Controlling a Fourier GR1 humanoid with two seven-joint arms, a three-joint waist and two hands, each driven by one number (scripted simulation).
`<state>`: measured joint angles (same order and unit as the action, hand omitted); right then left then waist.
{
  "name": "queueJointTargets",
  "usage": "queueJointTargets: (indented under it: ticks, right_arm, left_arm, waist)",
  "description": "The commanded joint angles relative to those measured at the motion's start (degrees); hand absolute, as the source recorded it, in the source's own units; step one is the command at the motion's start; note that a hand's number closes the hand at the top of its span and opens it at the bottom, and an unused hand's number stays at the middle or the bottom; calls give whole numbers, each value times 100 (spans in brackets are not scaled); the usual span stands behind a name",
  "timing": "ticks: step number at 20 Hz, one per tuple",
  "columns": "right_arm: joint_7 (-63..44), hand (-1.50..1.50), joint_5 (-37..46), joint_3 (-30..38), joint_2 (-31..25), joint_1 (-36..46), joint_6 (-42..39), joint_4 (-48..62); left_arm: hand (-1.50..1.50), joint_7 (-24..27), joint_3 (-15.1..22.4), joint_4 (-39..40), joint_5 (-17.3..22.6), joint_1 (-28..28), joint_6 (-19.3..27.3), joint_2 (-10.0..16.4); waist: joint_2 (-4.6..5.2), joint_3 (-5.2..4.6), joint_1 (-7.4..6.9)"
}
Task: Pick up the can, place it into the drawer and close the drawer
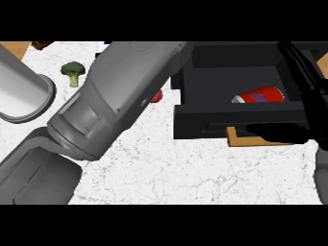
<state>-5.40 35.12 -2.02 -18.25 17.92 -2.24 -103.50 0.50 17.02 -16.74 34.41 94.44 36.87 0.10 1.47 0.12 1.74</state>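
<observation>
Since the can (258,95) is already lying on its side inside the open drawer (195,122) at the upper right of the frame, I'd say the pick-and-place part is done and only the closing is left. The right hand (321,120) is at the right edge, fingers straight and spread. Its thumb (266,130) sticks out to the left across the drawer front, pinching nothing. Can't tell if it's actually touching the front or just hanging above it.

Next move, as I read it: get the palm or fingers flat on that front panel and push up the frame, toward the dark housing at the top. The can sits well inside the walls, so I don't think it'll catch, but that's a guess.

Room-wise, the left arm (109,96) is a big grey diagonal across the middle, running just beside the drawer's left wall, so it's tight on that side. The left hand doesn't show at all. A wood piece (246,140) pokes out under the drawer's front edge, right by the thumb.

Left of the arm, the bench (195,168) has a broccoli (72,72) and a pale cylinder (14,91) at the upper left. A small red thing (157,96) is tucked against the arm. None of these is in the drawer's path. Bare bench shows at the lower middle.
</observation>
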Motion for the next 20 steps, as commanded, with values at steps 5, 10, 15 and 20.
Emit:
queueJointTargets:
  ticks: [5, 10, 15, 20]
  right_arm:
    - [70, -150, 1435, -612, 228, 949, 582, 1801]
    - [787, -150, 1783, -595, 442, 1190, 1412, 3132]
    - [829, -150, 2052, -359, 728, 1812, 2054, 4413]
    - [784, -150, 2429, -62, 791, 2571, 2891, 5512]
  left_arm:
    - [-150, 90, -14, -12, -76, -238, -163, -7]
    - [-150, 68, -263, -55, -69, -252, -392, 348]
    - [-150, -220, -130, -333, -271, -438, -118, 335]
    - [-150, -342, -147, -548, -337, -623, -439, 772]
  waist:
    - [-69, -8, -173]
    - [-69, -6, -247]
    - [-114, -7, -353]
    - [-86, -8, -413]
